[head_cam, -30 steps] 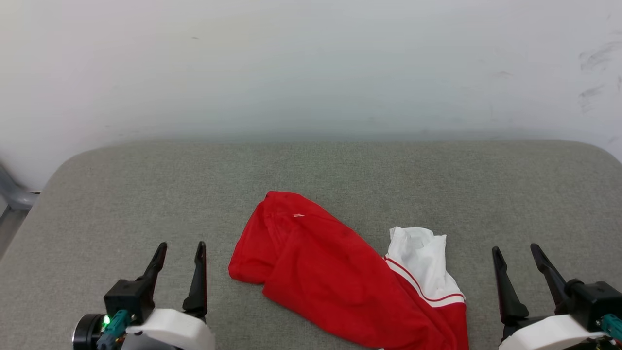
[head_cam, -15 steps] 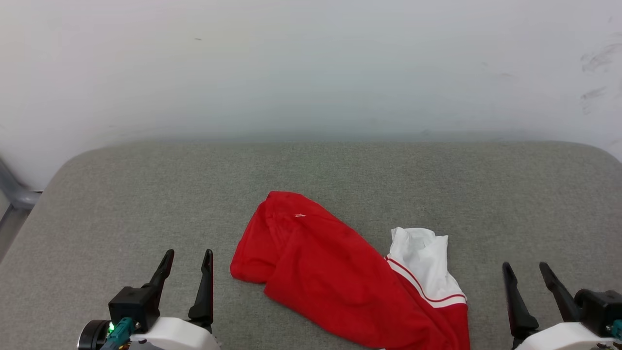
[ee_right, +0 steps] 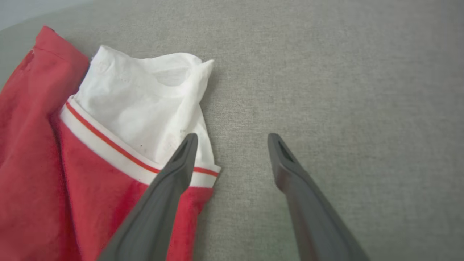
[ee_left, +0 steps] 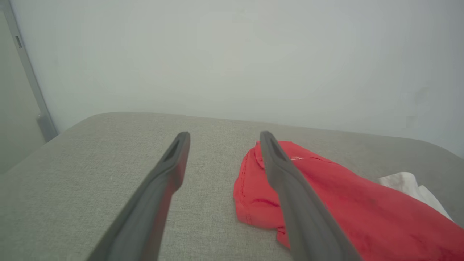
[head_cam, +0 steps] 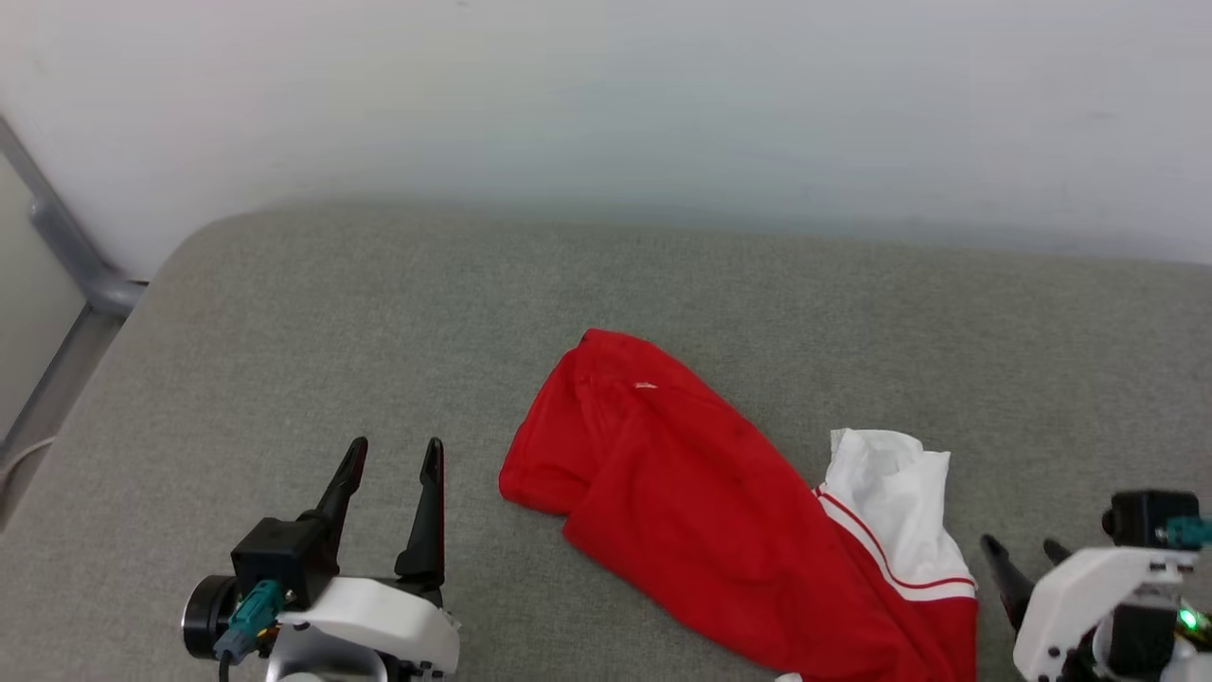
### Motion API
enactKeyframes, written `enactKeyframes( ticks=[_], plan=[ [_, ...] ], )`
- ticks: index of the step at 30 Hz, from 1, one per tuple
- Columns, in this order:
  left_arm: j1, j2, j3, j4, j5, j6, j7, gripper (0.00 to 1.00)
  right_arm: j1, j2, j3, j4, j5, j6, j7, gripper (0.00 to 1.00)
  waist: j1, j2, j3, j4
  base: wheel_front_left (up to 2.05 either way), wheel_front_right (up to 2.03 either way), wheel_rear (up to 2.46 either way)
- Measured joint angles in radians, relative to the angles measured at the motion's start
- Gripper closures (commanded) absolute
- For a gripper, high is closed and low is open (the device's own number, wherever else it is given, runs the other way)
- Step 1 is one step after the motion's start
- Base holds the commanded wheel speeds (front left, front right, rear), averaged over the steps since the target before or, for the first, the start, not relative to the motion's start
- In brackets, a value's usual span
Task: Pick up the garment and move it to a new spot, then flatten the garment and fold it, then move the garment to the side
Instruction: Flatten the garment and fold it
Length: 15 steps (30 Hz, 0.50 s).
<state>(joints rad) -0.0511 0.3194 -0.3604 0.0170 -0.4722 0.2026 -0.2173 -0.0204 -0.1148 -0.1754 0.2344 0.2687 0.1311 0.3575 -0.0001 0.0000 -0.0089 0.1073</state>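
a: where's the garment (head_cam: 720, 511)?
b: bunched on the cushion (head_cam: 284, 332), between both arms.
a: gripping anything?
b: no. left claw (head_cam: 397, 445) spread, empty, near its red edge; right claw (ee_right: 232, 137) spread, empty, by the white sleeve (ee_right: 145, 98).

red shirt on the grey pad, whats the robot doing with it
A two-armed robot faces the garment, a red shirt lying crumpled on the grey padded surface. The left gripper is just left of it, jaws open and empty. The right gripper is at the white sleeve on the shirt's right side, jaws also open; whether it touches the cloth I can't tell. Nothing has been picked up yet.
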Motion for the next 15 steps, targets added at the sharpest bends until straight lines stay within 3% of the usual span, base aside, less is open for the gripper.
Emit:
enactKeyframes(
  ticks=[8, 15],
  plan=[
    [-0.059, -0.034, -0.018, 0.028, 0.000, -0.026, -0.019, 0.00, -0.216, -0.150, 0.193, 0.131, 0.077, 0.000, 0.151, 0.00, 0.0002, 0.0000, 0.091, 0.052, 0.00, 0.00, 0.00],
    [-0.107, -0.058, -0.022, 0.069, 0.000, -0.050, -0.032, 0.00, -0.330, -0.227, 0.383, 0.263, 0.164, 0.000, 0.263, 0.00, 0.0002, 0.0000, 0.153, 0.094, 0.00, 0.00, 0.00]
  ],
)
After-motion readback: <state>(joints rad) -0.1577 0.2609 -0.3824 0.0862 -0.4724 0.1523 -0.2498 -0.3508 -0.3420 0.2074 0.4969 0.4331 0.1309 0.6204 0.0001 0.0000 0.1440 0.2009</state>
